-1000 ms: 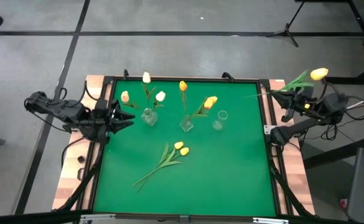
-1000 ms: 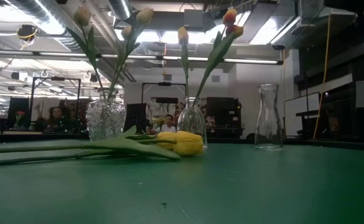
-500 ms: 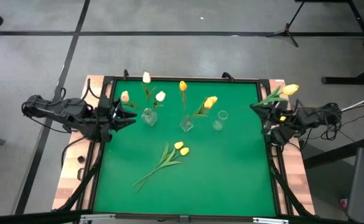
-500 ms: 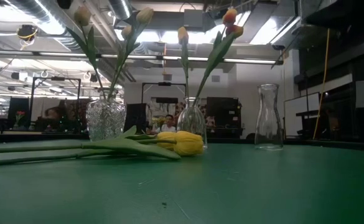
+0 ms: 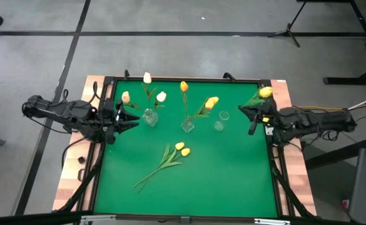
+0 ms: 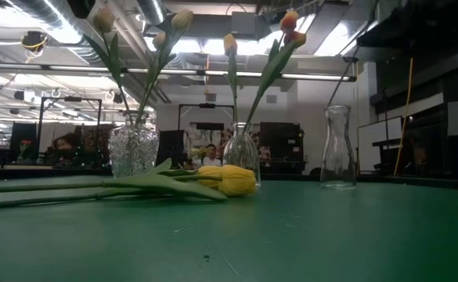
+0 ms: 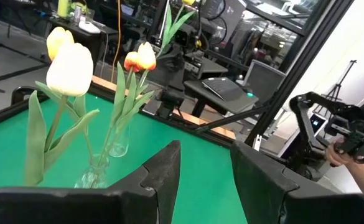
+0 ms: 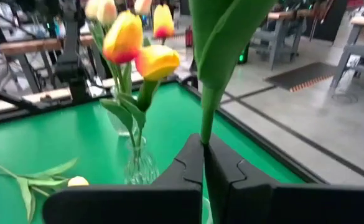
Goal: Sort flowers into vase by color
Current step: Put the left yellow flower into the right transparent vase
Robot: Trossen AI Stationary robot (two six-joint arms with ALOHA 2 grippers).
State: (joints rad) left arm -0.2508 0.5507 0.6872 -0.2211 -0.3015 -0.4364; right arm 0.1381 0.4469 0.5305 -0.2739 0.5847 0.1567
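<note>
My right gripper [image 5: 246, 114] hovers over the green table's right edge, shut on a yellow tulip [image 5: 265, 92]. My left gripper [image 5: 134, 119] waits open at the table's left edge, pointing at the vases, with nothing between its fingers [image 7: 163, 168]. A crystal vase [image 5: 149, 117] holds white tulips [image 5: 147, 78]. A glass vase [image 5: 188, 125] beside it holds orange-yellow tulips [image 5: 211, 102]. An empty clear bottle vase [image 5: 219, 120] stands to their right. Two yellow tulips [image 5: 170, 156] lie flat on the table, stems toward the near left. My right gripper pinches the tulip's green stem [image 8: 203, 127] between its two fingers, just below a broad leaf. The fingers come about level from the table's right and lie across the stem. The tulip is lifted clear, and its stem rises from the fingers to the head above the table's right edge.
The green mat [image 5: 233, 181] is bordered by a dark raised frame [image 5: 270, 156] and wooden side strips. Open mat lies in the near half and right of the bottle. Beyond the far edge the low view shows a workshop with people [image 6: 210, 155] far behind.
My right gripper has come in from outside the table's right edge toward the left and down a little, carrying the yellow tulip. The tulip's head has followed and now stands over the right edge. The gripper stays shut.
</note>
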